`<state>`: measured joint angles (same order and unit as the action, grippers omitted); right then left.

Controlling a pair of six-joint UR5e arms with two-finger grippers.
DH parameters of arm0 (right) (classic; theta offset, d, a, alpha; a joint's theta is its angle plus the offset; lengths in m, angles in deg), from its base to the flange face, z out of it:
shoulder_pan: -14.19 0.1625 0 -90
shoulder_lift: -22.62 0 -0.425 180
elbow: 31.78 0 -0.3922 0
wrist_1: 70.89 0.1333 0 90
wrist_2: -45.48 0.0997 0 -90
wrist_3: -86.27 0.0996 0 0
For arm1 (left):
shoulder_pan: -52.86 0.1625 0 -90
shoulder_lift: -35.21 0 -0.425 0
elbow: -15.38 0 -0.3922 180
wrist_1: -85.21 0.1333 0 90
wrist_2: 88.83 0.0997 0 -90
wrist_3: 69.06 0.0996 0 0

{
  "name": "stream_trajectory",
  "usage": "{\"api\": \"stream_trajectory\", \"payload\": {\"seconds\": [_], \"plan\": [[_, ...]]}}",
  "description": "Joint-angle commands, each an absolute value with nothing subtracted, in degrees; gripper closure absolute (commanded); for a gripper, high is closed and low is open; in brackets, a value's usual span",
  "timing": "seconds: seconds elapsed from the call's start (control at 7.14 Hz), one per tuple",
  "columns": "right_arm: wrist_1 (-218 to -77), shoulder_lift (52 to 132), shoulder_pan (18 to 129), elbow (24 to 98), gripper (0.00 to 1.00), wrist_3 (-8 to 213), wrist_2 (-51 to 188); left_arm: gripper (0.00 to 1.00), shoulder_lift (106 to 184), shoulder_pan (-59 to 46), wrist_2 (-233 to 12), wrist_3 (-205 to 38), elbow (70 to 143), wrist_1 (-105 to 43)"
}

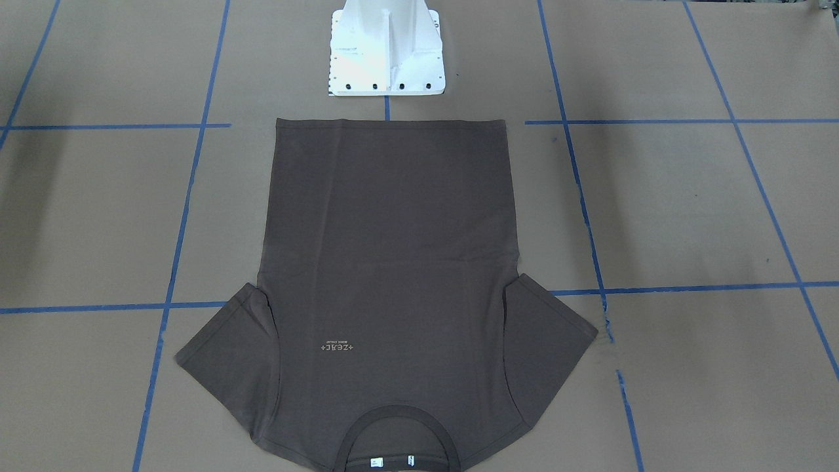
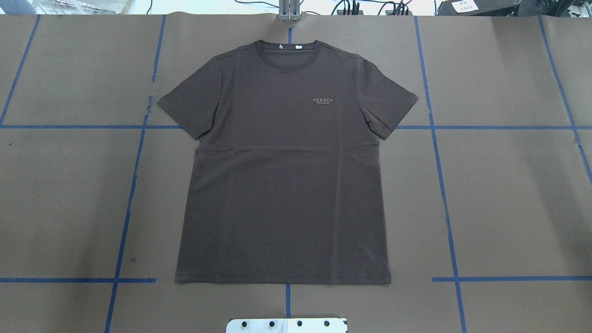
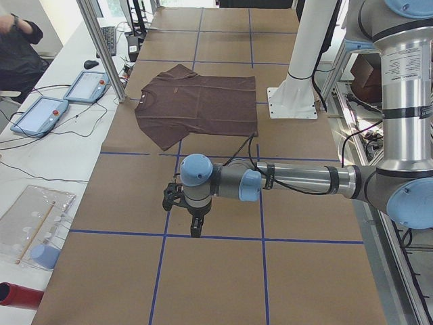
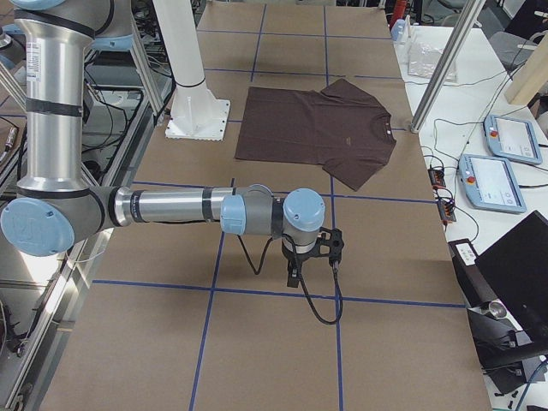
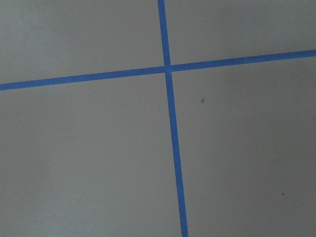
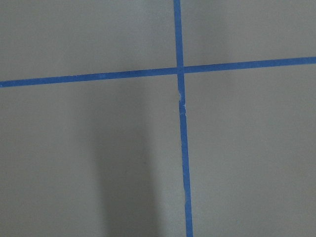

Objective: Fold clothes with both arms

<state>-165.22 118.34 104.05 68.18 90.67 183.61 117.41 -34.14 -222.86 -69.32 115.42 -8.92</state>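
Although both are in view from the table's ends, cannot tell open from closed on either. Left end effector [image 3: 195, 229] pointing down over a blue tape [image 5: 170, 123] line on the table [image 3: 304, 271]; right end effector [image 4: 294, 276] posed likewise at the opposite end. Holding nothing, as far as the side views show. Nothing in either wrist view but brown paper and crossed tape: no cloth, no fingers.

Outward from there: left arm [image 3: 298, 179] and right arm [image 4: 171, 207] stretched low and level across the table, each well apart from the shirt [image 2: 282, 185].

Shirt lying flat at mid-table, front up, logo [image 2: 323, 100] showing. Collar [image 2: 289, 62] on the far side from the pedestal [image 1: 387, 52], hem [image 2: 282, 280] near it, both sleeves [image 2: 185, 106] spread wide. Smooth all over, with no fold begun.

Judged from this: task at its very start, nothing done yet. Left to do: bring both end effectors to the shirt, take its edges, turn sleeves and sides inward, then fold hem and collar together.
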Motion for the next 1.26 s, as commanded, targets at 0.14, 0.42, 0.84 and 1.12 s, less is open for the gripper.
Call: {"api": "stream_trajectory", "payload": {"seconds": [0.14, 0.42, 0.84, 1.12], "plan": [[-163.9, 117.6, 104.1, 67.5, 0.00, 90.0, 181.4, 0.00, 117.5, -34.2, -222.9, -69.2, 115.7, -9.1], [-159.6, 115.7, 103.5, 66.1, 0.00, 90.1, 181.4, 0.00, 119.4, -34.2, -222.4, -69.7, 116.0, -9.2], [-140.2, 104.8, 94.9, 54.7, 0.00, 99.6, 181.5, 0.00, 123.3, -33.7, -223.3, -69.5, 113.7, -18.6], [-139.1, 94.2, 88.1, 48.1, 0.00, 106.2, 181.3, 0.00, 123.7, -33.6, -223.2, -69.9, 113.4, -23.4]]}}
